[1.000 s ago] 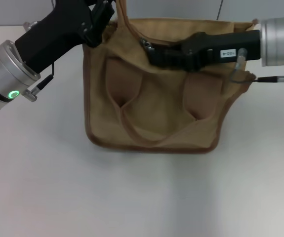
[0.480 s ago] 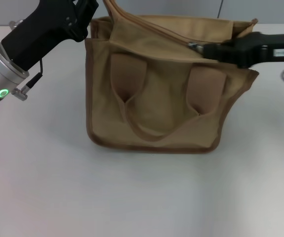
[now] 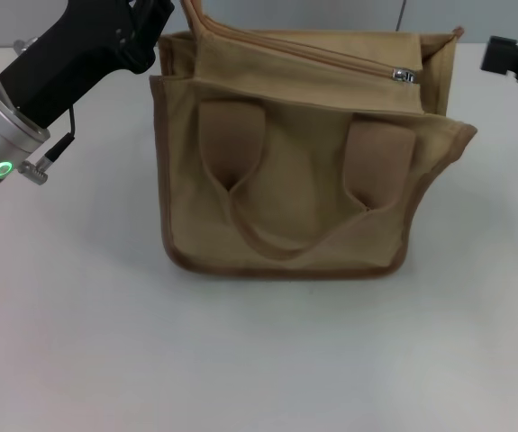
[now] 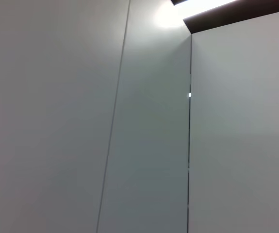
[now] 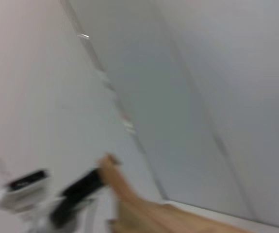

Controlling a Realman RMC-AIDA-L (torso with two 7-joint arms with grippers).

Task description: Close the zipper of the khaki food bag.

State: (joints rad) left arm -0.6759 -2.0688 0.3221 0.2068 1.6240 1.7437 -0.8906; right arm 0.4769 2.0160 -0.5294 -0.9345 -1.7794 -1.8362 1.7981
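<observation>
The khaki food bag (image 3: 304, 180) stands upright in the middle of the white table, with its two wide strap handles facing me. The zipper (image 3: 313, 56) runs along its top, and its tape lies together from the left end up to the silver pull (image 3: 404, 76) near the right end. My left gripper (image 3: 158, 13) is at the bag's top left corner, by a strap end that rises out of the picture. My right gripper (image 3: 513, 56) is off the bag, at the right edge of the head view. A blurred edge of the bag (image 5: 134, 206) shows in the right wrist view.
The white table (image 3: 259, 360) spreads in front of the bag and to both sides. A grey panelled wall (image 4: 129, 121) fills the left wrist view. The right wrist view also shows the left arm's black and silver end (image 5: 57, 194) beside the bag.
My right gripper moved right along the bag's top with the zipper pull, then came off it and drew back to the right edge. The pull now sits near the right end.
</observation>
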